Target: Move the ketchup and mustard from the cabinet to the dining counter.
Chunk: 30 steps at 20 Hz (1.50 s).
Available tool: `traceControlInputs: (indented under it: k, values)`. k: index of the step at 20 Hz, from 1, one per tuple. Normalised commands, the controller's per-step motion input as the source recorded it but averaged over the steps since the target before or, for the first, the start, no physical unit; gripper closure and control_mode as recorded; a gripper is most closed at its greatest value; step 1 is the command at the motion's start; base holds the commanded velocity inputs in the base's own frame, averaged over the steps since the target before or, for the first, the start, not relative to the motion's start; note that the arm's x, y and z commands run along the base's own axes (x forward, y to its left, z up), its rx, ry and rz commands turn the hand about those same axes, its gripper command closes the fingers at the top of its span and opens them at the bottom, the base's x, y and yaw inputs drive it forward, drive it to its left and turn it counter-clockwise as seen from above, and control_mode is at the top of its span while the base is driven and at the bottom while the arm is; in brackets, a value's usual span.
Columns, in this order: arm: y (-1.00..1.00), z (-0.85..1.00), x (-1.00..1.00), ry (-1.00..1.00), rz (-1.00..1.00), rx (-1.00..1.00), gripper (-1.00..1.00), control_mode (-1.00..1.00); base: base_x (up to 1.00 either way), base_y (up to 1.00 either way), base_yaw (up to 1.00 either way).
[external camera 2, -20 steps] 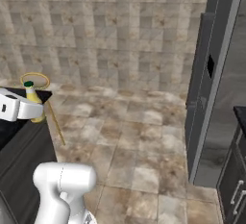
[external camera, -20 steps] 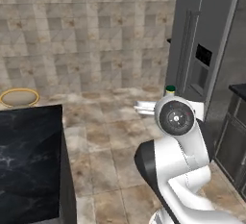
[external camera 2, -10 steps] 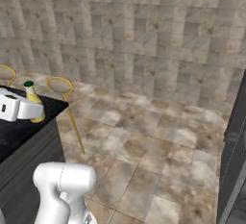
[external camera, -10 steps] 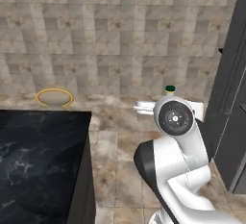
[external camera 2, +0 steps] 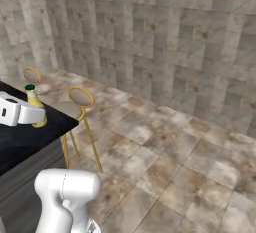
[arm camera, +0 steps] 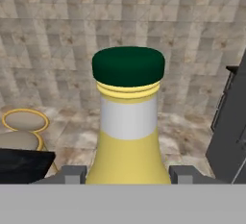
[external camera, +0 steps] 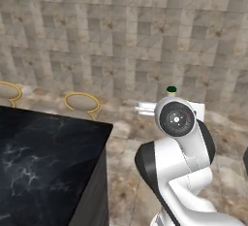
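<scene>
Hand view: at 9 o'clock lies a corner of the black marble worktop (arm camera: 24,164); at centre the mustard (arm camera: 128,136) stands upright, clamped between the end effector's (arm camera: 128,174) fingers. Judged midway: mustard carried, not yet set down, with no ketchup on the worktop.

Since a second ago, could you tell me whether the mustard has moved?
Yes: carried in the claw, the mustard has come closer to the counter.
</scene>
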Motion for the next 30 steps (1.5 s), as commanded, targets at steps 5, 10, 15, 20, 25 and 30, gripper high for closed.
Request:
traceControlInputs:
  k: [5, 10, 15, 20, 25, 30]
  values:
    - [0.00, 0.00, 0.00, 0.00, 0.00, 0.00, 1.00, 1.00, 0.55, -0.21, 0.44]
    - [0.00, 0.00, 0.00, 0.00, 0.00, 0.00, 1.00, 1.00, 0.53, -0.18, 0.46]
    - [0.00, 0.00, 0.00, 0.00, 0.00, 0.00, 1.00, 1.00, 0.49, -0.15, 0.48]
    - [0.00, 0.00, 0.00, 0.00, 0.00, 0.00, 1.00, 1.00, 0.47, -0.13, 0.49]
    - [0.00, 0.00, 0.00, 0.00, 0.00, 0.00, 1.00, 1.00, 0.47, -0.10, 0.50]
    - [0.00, 0.00, 0.00, 0.00, 0.00, 0.00, 1.00, 1.00, 0.50, -0.07, 0.51]
